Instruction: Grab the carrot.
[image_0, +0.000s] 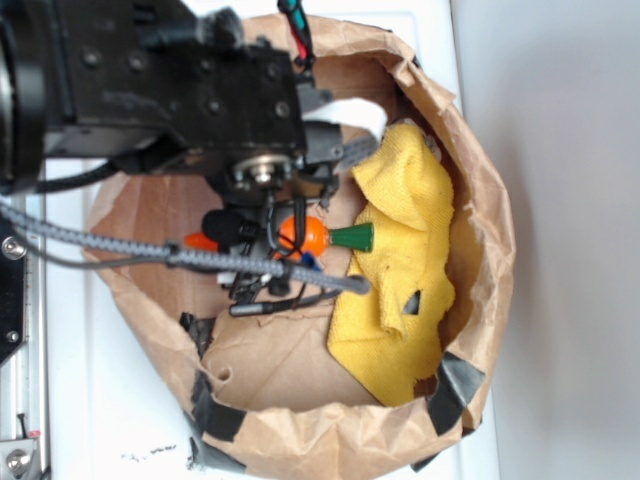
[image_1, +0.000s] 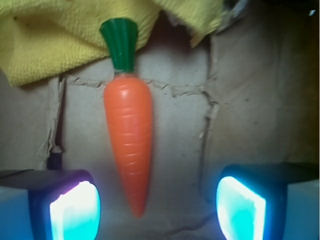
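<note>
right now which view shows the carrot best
The wrist view: the whole carrot lies unobstructed, from green stem cap to tip, between the open gripper pads. The exterior view shows only part of it, mostly hidden behind the arm and cables.

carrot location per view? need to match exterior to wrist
Exterior: carrot near centre, lying in the paper bag, mostly hidden behind the arm, green cap pointing right onto the yellow cloth.
Wrist: carrot left of centre, cap up, tip down between the open jaws, nearer the left one.
Shared landmark: the yellow cloth at the cap end.
</note>
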